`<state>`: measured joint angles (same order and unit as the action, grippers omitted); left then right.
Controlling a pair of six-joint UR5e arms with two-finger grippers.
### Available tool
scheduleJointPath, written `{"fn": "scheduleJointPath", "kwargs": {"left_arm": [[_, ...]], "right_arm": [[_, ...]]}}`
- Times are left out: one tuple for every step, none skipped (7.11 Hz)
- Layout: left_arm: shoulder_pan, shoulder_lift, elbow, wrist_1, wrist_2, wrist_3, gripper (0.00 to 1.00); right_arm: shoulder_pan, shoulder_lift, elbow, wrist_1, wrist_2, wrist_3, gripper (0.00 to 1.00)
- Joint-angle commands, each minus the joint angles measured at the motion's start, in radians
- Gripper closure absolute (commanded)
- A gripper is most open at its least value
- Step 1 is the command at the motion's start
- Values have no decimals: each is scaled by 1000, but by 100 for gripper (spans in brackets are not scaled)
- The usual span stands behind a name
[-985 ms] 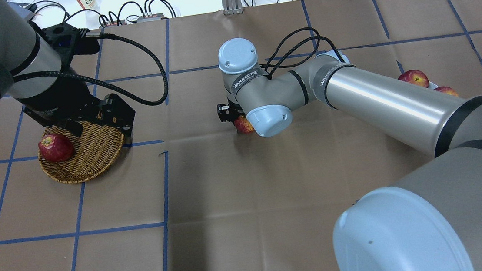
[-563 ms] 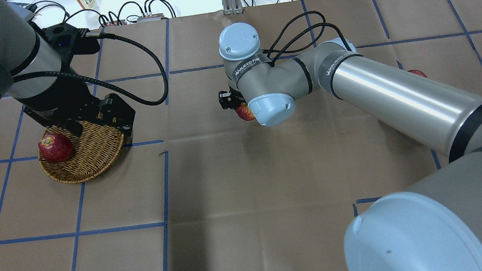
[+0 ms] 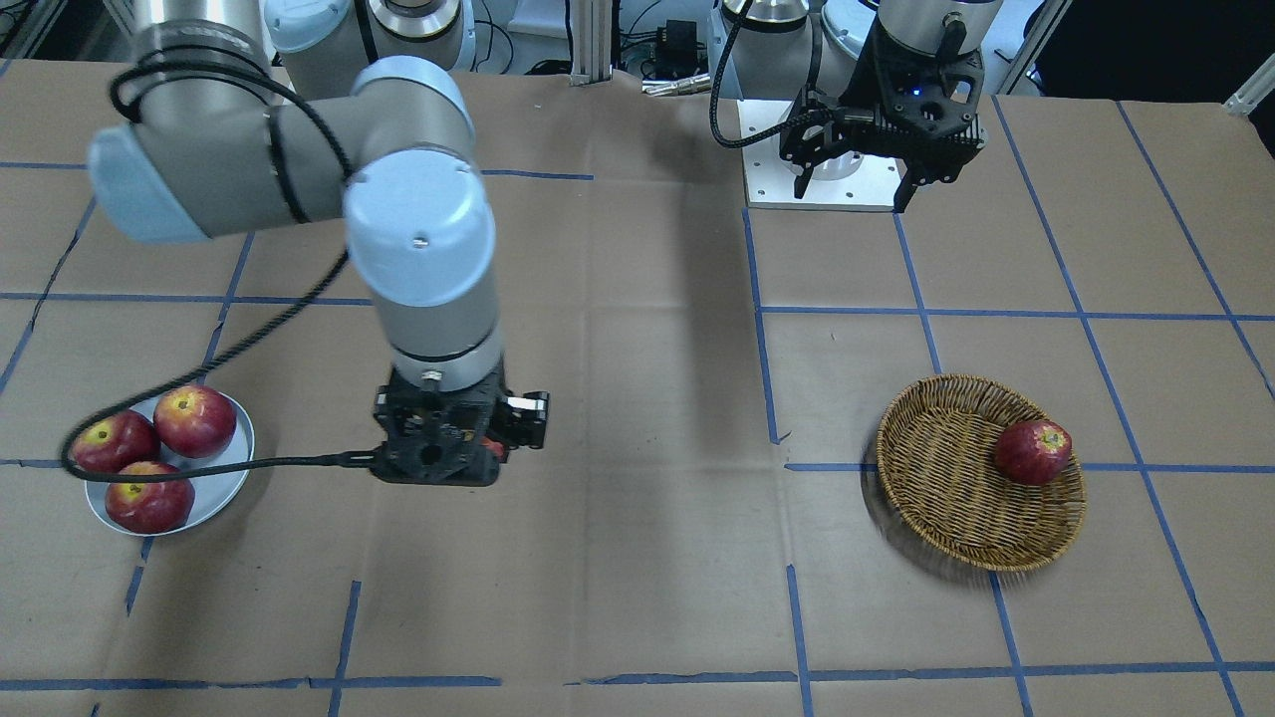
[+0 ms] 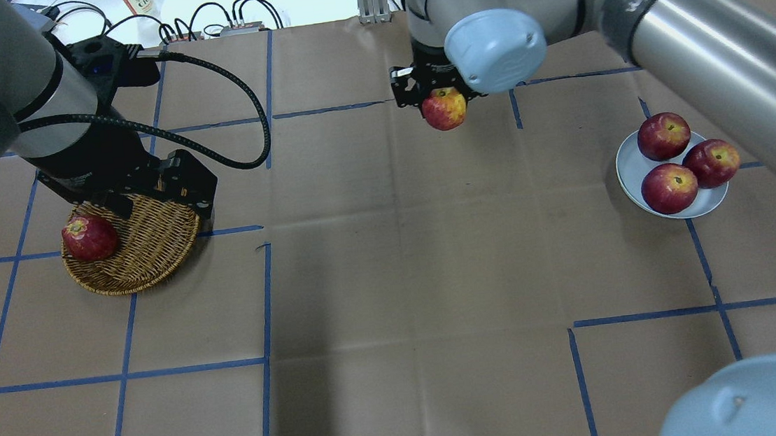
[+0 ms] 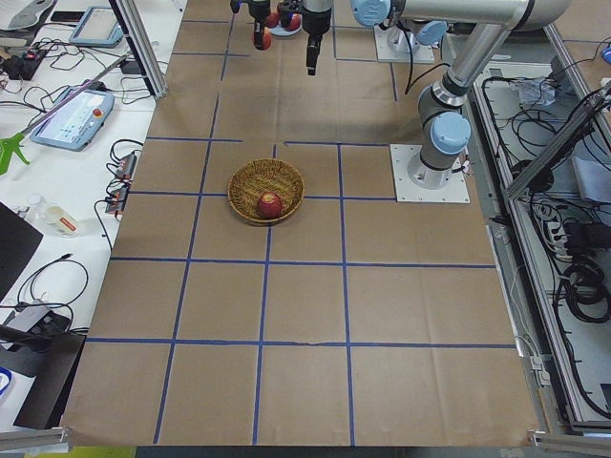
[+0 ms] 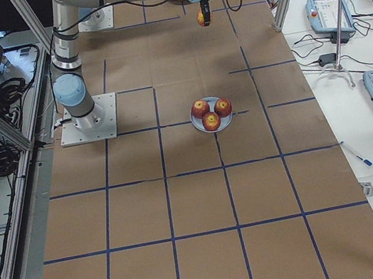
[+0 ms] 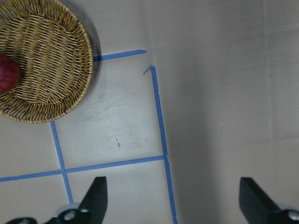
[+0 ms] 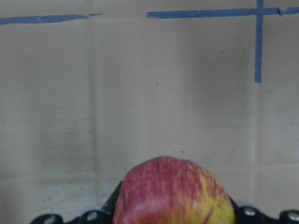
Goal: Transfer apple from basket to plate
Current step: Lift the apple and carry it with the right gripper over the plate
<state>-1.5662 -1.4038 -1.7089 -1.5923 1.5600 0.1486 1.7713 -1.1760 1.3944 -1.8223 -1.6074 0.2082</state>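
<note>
My right gripper is shut on the apple, streaky pinkish-red with a yellow patch, and holds it well above the middle of the table. The apple fills the bottom of the right wrist view; only a red sliver shows in the front view. The wicker basket sits at the left and holds one dark red apple. The pale plate at the right carries three darker red apples. My left gripper is open and empty, raised beside the basket.
Brown paper with blue tape lines covers the table. Cables and small devices lie along the far edge. A white mounting plate sits at the robot's base. My right arm stretches across the right half above the plate.
My right gripper has risen with the apple and moved toward the far side and to the right. The plate and its three apples now show from under the arm. The left arm has not moved.
</note>
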Motion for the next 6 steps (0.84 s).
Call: {"fn": "scheduleJointPath", "kwargs": {"left_arm": [[0,0,-2,0,0,0,1],[0,0,-2,0,0,0,1],[0,2,0,0,0,2,1],[0,3,0,0,0,3,1],[0,2,0,0,0,3,1],[0,3,0,0,0,3,1]], "right_arm": [[-226,-83,41,67,6,-341,45],[-351,-118,85,67,9,-513,45],[-451,-137,119,67,14,-638,45],[-530,-139,156,61,15,-759,45],[-576,-137,202,49,49,-821,45],[-598,-137,256,17,56,-835,45]]}}
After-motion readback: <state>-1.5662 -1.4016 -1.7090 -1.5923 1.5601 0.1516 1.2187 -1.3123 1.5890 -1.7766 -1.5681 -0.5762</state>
